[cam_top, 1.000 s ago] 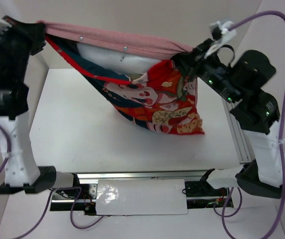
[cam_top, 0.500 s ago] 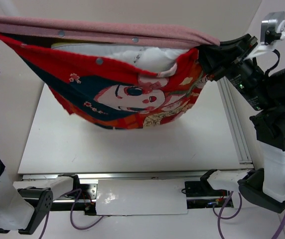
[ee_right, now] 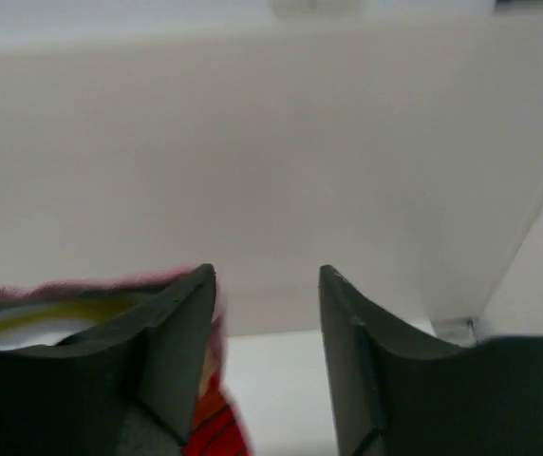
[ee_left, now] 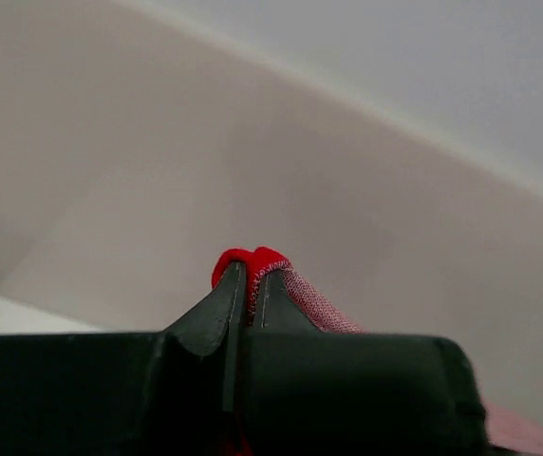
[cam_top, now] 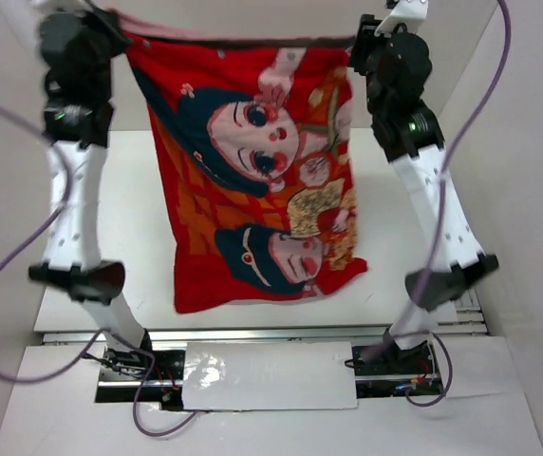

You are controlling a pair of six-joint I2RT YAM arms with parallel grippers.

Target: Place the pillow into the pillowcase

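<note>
No readable text (any view)

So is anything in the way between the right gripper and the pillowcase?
Nothing visible. The open right gripper sits right at a top corner of the pillowcase, red cloth close beside it. The left gripper pinches the other top corner.

The pillowcase [cam_top: 252,190] hangs upright like a curtain across the upper middle of the top view, its top edge pulled nearly straight. It is red cloth printed with two cartoon children, one above the other, and a cream fan at the right. Its lower edge sags toward the lower left, over the worktop. In the right wrist view, a sliver of pale yellow and white pillow [ee_right: 25,328] shows at the lower left under the case's pink rim.
</note>
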